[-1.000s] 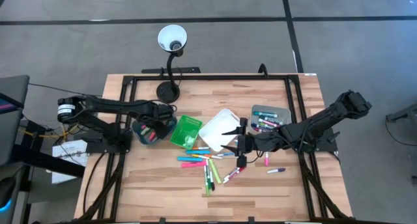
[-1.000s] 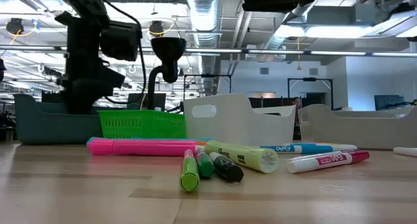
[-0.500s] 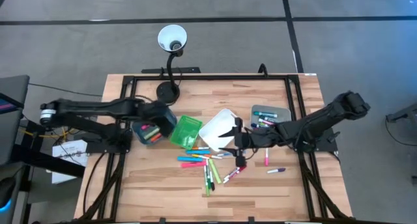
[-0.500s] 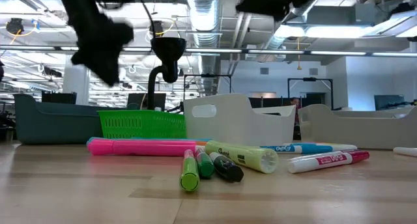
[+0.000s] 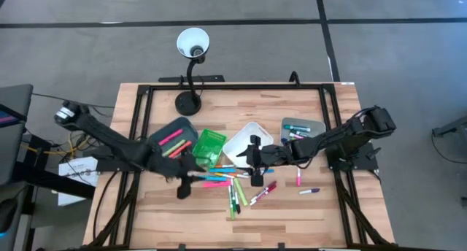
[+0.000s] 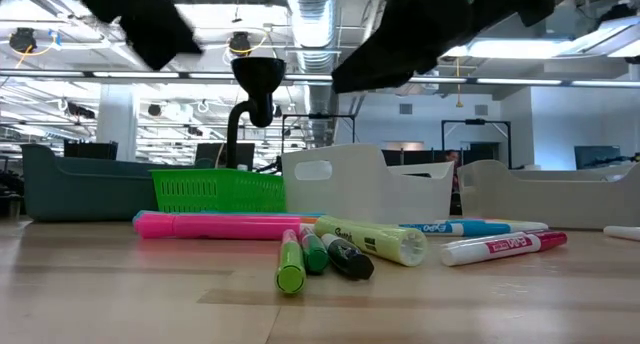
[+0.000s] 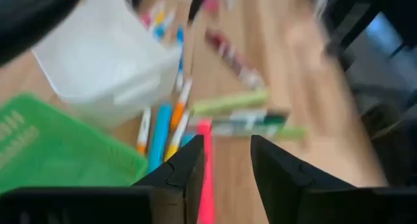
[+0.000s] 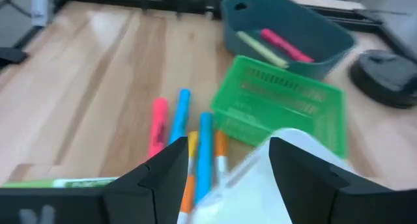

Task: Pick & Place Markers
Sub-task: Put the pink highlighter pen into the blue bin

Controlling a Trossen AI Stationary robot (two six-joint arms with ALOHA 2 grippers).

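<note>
Hovering above the loose markers (image 5: pixel 233 184) at the middle of the counter (image 5: pixel 160 214), both tools have their fingers apart and hold nothing. The left tool (image 5: pixel 182 184) sits just off the pile on its left-edge side, over a pink marker (image 7: pixel 206 178); the right tool (image 5: pixel 252 163) is over the pile beside the white bin (image 5: pixel 244 138). Markers lie scattered flat on the wood: pink, blue, orange, green, red. A teal bin (image 8: pixel 287 35) toward the counter's left edge holds a pink marker and a yellow-green one. A green basket (image 5: pixel 209 145) stands between the teal and white bins. A grey bin (image 5: pixel 299 128) toward the right edge holds several more markers. A lamp (image 5: pixel 192 47) stands at the far edge.
</note>
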